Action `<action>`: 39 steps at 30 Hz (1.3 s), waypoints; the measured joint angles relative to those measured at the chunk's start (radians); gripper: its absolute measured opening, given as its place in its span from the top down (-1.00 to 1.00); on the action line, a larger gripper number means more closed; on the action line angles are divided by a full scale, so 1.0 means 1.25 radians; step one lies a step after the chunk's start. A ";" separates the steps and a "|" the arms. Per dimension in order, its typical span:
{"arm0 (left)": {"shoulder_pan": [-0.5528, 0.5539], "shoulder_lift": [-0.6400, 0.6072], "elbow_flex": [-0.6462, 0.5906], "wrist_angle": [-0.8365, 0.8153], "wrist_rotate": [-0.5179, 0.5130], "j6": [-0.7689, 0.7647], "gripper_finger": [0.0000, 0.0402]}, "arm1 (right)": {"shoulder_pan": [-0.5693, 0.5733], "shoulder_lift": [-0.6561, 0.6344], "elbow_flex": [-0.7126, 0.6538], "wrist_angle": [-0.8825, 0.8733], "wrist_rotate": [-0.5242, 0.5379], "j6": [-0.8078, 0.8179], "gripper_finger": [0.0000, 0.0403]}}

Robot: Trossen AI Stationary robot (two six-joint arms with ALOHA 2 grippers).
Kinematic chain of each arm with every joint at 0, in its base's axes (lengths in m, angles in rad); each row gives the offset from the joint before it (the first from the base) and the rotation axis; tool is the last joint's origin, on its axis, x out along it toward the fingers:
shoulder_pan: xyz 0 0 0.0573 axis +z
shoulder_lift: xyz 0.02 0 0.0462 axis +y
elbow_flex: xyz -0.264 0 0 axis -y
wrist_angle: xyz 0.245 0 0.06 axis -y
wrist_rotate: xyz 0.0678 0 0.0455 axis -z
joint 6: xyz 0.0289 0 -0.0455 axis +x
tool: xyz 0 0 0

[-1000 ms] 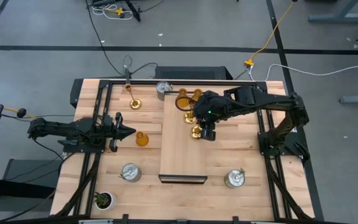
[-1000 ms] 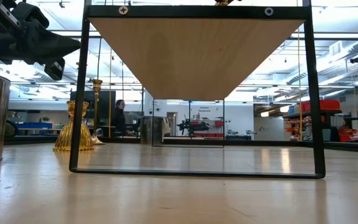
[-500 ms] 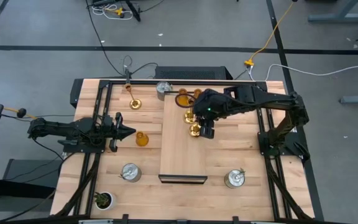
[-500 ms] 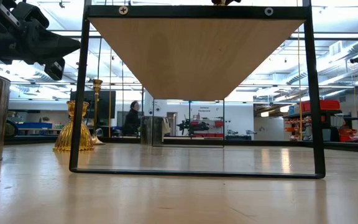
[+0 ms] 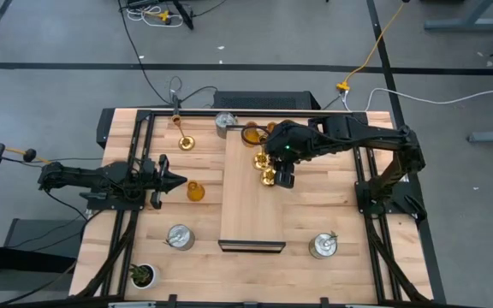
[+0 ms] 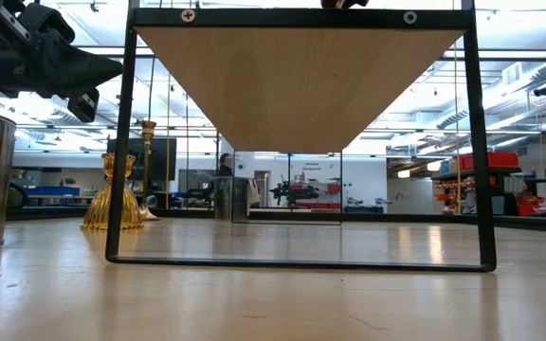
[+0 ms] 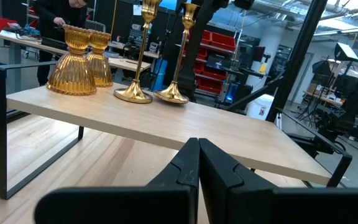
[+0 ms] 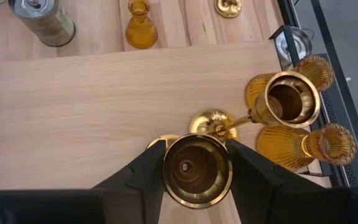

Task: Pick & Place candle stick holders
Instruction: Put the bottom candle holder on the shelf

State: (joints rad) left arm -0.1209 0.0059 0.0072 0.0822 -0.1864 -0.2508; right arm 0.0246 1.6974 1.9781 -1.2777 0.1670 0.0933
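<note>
currently the right gripper (image 8: 197, 163) is over the raised shelf (image 5: 251, 201), its fingers clasped on the cup of a gold holder (image 8: 197, 169) whose base appears to rest on the shelf beside a second gold holder (image 8: 211, 122)

on the shelf, at its far end:
- two amber holders (image 7: 81, 60)
- the two gold holders, the gripped one included

off the shelf, on the surface (image 5: 349, 218):
- one amber holder (image 5: 195, 191), just ahead of the left gripper (image 5: 178, 180)
- one gold holder (image 5: 185, 141), near the far left corner
- three silver holders: one by the shelf's far left corner (image 5: 225, 123), one near left (image 5: 179, 237), one near right (image 5: 322, 245)

the left gripper is clenched and empty, waiting on the left side

progress: four of nine are on the shelf once the gripped one is let go; five are left

a potted plant (image 5: 142, 275) stands at the near left corner; not part of the task
</note>
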 joint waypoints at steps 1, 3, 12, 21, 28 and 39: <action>0.000 0.000 0.000 0.000 0.000 0.000 0.95 | 0.000 0.000 0.000 0.002 -0.001 0.000 0.22; 0.000 0.000 0.000 0.000 0.000 0.000 0.95 | 0.000 0.000 0.000 0.002 -0.001 0.000 0.22; 0.000 0.000 0.000 0.000 0.000 0.000 0.95 | 0.000 -0.002 -0.033 0.016 -0.001 -0.001 0.22; 0.000 0.000 0.000 0.000 0.000 0.000 0.95 | -0.007 -0.002 -0.034 0.021 -0.001 0.004 0.22; 0.000 0.000 0.000 0.000 0.000 0.000 0.95 | -0.014 -0.002 -0.034 0.022 -0.001 0.005 0.22; 0.000 0.000 0.000 0.000 0.000 0.000 0.95 | -0.023 -0.001 -0.034 0.021 0.001 0.003 0.22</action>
State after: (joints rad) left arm -0.1207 0.0059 0.0074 0.0818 -0.1864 -0.2511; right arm -0.0040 1.6958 1.9353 -1.2510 0.1688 0.0975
